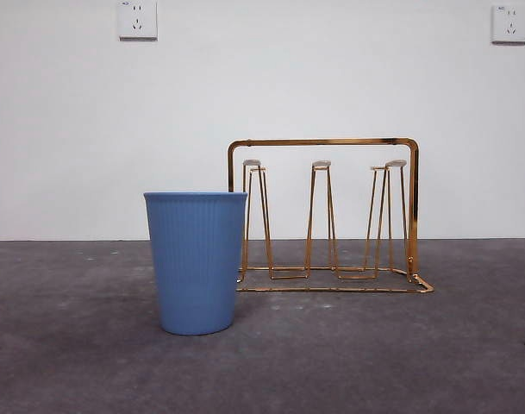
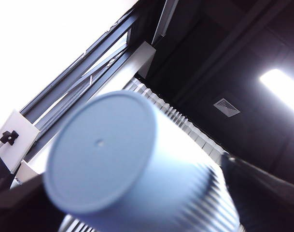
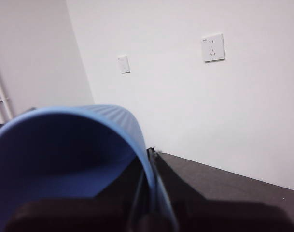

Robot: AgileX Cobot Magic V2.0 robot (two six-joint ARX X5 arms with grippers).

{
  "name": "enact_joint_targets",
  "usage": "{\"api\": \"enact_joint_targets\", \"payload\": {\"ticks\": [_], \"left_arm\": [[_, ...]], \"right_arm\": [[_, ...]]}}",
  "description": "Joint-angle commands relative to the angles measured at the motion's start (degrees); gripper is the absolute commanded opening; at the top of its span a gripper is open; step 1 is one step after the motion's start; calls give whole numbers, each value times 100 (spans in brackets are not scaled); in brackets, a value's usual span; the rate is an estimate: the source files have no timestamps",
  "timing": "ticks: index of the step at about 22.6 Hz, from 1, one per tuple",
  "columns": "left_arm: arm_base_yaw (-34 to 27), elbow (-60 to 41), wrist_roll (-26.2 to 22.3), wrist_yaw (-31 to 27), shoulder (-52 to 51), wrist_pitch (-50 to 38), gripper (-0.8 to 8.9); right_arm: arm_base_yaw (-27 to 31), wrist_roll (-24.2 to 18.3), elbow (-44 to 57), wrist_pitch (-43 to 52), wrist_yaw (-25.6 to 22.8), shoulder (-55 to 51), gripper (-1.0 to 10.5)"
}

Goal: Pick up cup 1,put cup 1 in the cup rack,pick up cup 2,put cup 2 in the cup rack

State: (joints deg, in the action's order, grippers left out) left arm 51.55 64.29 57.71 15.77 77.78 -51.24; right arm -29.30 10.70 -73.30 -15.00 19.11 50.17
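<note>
Front view: low, level across the table (image 1: 72,362), facing the white wall (image 1: 64,129), close to a blue cup (image 1: 196,262) and the gold rack (image 1: 331,216). Left wrist view: tipped upward toward the ceiling (image 2: 224,53), cup base (image 2: 99,151) filling the near frame. Right wrist view: looking into an open cup mouth (image 3: 64,159), facing the same wall and table.
</note>
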Motion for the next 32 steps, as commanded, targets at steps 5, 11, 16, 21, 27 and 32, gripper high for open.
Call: {"api": "enact_joint_targets", "payload": {"ticks": [5, 11, 16, 21, 27, 32], "left_arm": [[31, 9, 9, 111, 11, -120, 87], [31, 9, -7, 114, 11, -116, -5], [31, 9, -66, 118, 11, -114, -6], [17, 9, -181, 243, -7, -52, -6], [4, 9, -732, 219, -146, 573, -5], [-57, 9, -1196, 214, -275, 1067, -6]], "right_arm": [[0, -188, 48, -175, -153, 33, -12], [0, -190, 48, -413, -149, 33, 3], [0, -192, 48, -588, -149, 26, 36], [0, -190, 42, -769, -109, -31, 199], [0, -396, 39, -1370, -177, -297, 199], [0, -686, 39, -2380, -575, -647, 198]]}}
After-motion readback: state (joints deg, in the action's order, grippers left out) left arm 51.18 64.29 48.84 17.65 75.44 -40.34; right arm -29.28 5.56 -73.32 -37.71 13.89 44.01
